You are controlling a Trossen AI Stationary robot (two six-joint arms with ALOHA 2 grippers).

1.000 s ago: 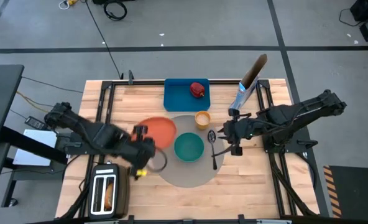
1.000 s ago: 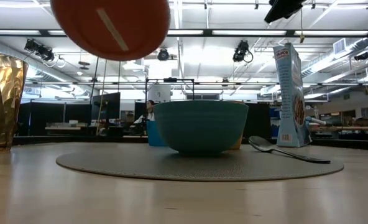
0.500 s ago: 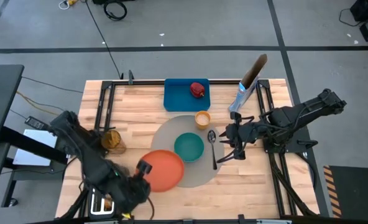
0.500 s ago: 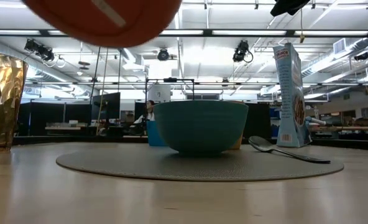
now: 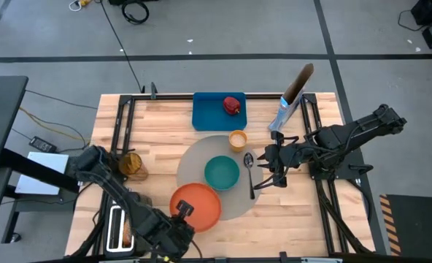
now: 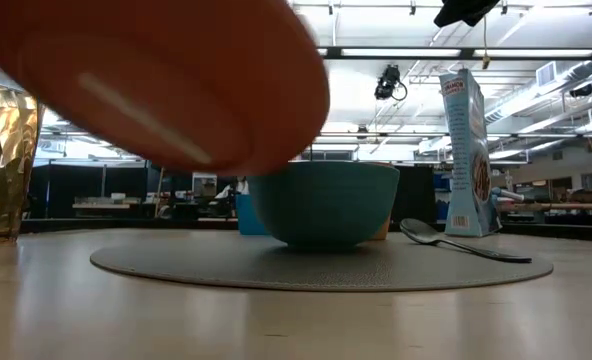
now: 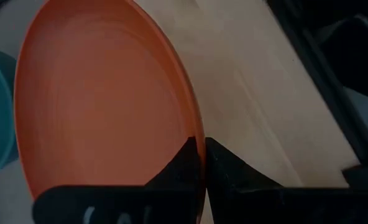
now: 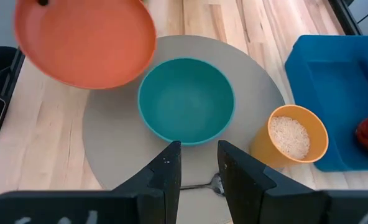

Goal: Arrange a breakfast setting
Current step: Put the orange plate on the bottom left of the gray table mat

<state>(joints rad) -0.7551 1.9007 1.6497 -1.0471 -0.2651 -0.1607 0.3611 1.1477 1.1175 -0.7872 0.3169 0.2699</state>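
Observation:
My left gripper [image 5: 182,211] is shut on the orange plate [image 5: 198,204], which it holds in the air over the near left edge of the round grey mat [image 5: 198,155]. The plate fills the upper left of the low view [image 6: 166,85]. The teal bowl [image 5: 222,172] stands on the mat, and the metal spoon [image 5: 249,172] lies to the bowl's right. The orange-yellow cup [image 5: 237,139] stands at the mat's far edge. The red apple [image 5: 233,104] lies on the blue tray [image 5: 209,115]. My right gripper [image 8: 198,168] is open and empty, right of the spoon. My left gripper pinches the plate's rim [image 7: 198,127] at its near left side. One finger lies on the plate's inner face and one on its underside. The fingers come from the table's near left. The plate is lifted clear of the table and tilted.
The blue cereal bag [image 5: 292,96] stands at the far right. The toaster [image 5: 121,226] stands at the near left corner. A golden faceted object [image 5: 130,164] stands left of the mat. Bare wood shows near the front edge, right of the plate.
My left gripper has carried the orange plate from the mat's far left side toward the table's near edge and a little to the right. The plate has stayed clear of the table and now hangs lower and closer in the low view.

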